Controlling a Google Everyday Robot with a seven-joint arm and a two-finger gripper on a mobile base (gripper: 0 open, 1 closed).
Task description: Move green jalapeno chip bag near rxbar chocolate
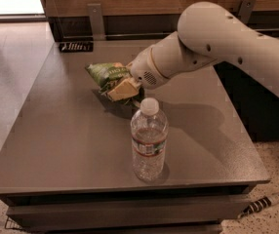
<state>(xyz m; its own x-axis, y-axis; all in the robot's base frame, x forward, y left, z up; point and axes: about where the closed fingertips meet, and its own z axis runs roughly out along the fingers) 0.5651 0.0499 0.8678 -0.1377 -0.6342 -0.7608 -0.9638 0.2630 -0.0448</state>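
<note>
Nearest the camera: front edge of the grey table (71, 150), with the water bottle close to it.

Clear plastic water bottle (149, 140) stands upright on the near side of the gripper, slightly to its right in view. Its white cap sits just below the wrist, close but apparently not touching.

Gripper (124, 88) hangs over mid-table at the end of the white arm (227, 38), which reaches in from the right. It is clamped on the green jalapeno chip bag (105, 74). One tan finger (126, 87) presses the bag's near-right end; the rest of the bag juts out to the left of the gripper. A dark shadow beneath suggests the bag is clear of the tabletop, though only just.

Rxbar chocolate (75, 46) lies flat beyond the gripper and off to its left, well apart from it, close to the table's far edge.

Behind it: a wood-panelled wall with a metal bracket (95, 18).

Risks, as judged:
- The grip is on one end of a crinkly bag, so a quick swing could let it slip or twist out.
- A low wrist moving away could clip the bottle cap and tip the bottle.
- Carrying too far or setting down hard could shove the bar against or off the far edge, or land the bag on top of it.
</note>
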